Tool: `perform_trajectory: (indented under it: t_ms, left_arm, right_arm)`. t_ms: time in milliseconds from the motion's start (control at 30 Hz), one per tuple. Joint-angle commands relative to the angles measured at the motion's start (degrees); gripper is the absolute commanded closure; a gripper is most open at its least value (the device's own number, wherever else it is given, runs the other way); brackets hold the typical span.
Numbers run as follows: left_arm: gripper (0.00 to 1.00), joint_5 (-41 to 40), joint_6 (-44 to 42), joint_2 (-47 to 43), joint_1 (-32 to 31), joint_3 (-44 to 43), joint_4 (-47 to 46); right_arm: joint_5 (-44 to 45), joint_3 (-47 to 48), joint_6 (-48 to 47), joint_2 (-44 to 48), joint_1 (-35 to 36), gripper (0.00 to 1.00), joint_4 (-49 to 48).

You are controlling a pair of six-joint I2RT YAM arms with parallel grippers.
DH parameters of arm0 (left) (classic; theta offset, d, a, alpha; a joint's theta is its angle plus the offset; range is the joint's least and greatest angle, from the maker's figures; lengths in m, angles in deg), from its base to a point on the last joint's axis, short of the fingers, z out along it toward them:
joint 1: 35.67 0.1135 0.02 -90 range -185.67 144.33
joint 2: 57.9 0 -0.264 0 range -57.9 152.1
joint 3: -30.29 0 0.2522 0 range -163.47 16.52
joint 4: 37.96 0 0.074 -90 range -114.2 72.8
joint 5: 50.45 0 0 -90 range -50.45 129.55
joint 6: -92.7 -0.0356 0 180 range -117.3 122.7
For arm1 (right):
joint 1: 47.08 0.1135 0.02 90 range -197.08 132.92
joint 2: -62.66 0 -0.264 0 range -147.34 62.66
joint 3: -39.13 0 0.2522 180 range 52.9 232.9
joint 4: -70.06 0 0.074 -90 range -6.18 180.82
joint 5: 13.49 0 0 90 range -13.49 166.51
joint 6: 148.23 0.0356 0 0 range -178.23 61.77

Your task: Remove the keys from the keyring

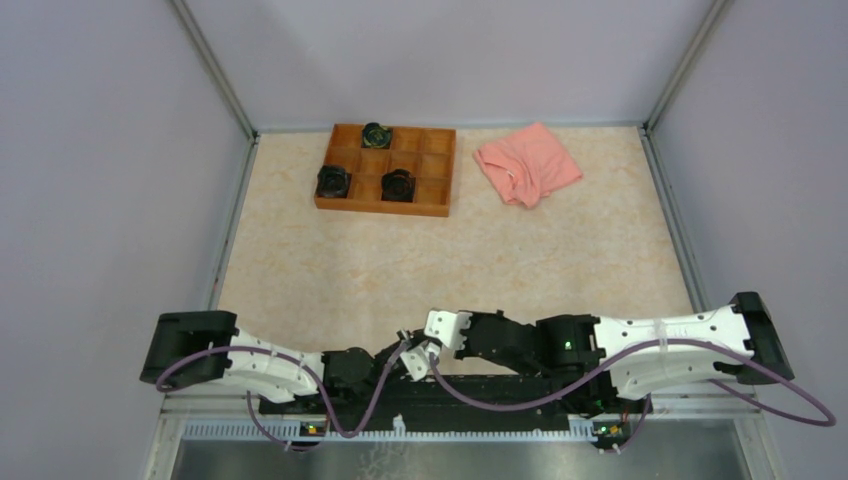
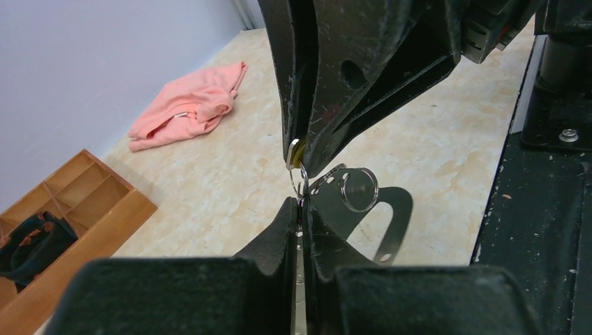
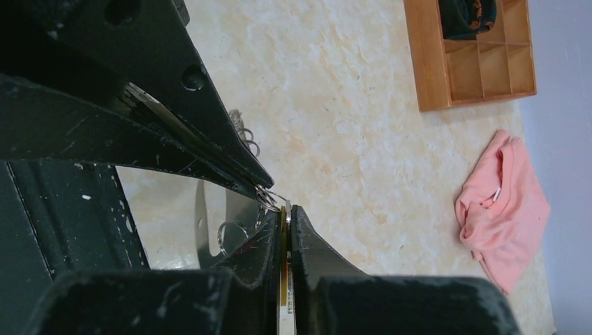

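Jaws: left gripper pinches a small wire ring; right gripper clamps the yellow key.
Arms: low, tips meeting.
Keyring: hanging just beside the tips.

Left arm, right arm: white shells, black joints. Purple cable loops along each. End effector fingers matte black, scuffed, with round holes.
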Motion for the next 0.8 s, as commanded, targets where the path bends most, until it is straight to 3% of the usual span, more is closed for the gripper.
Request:
perform_trajectory:
  t_ms: [0, 67, 767]
  left_arm:
    - [0.96, -0.4, 0.3, 0.5, 0.1, -1.6, -3.7]
    - [1.00, -0.5, 0.5, 0.3, 0.1, -1.5, -3.6]
    - [1.00, 3.4, -1.1, -4.2, 0.1, 1.7, -5.9]
  right_arm:
    - [1.2, 3.3, 1.0, 2.3, 1.0, 1.00, -1.6]
    - [1.9, 3.2, 1.4, 2.7, 1.1, 1.00, -1.0]
    - [3.8, -0.6, 6.5, 4.0, 0.3, 1.00, 1.6]
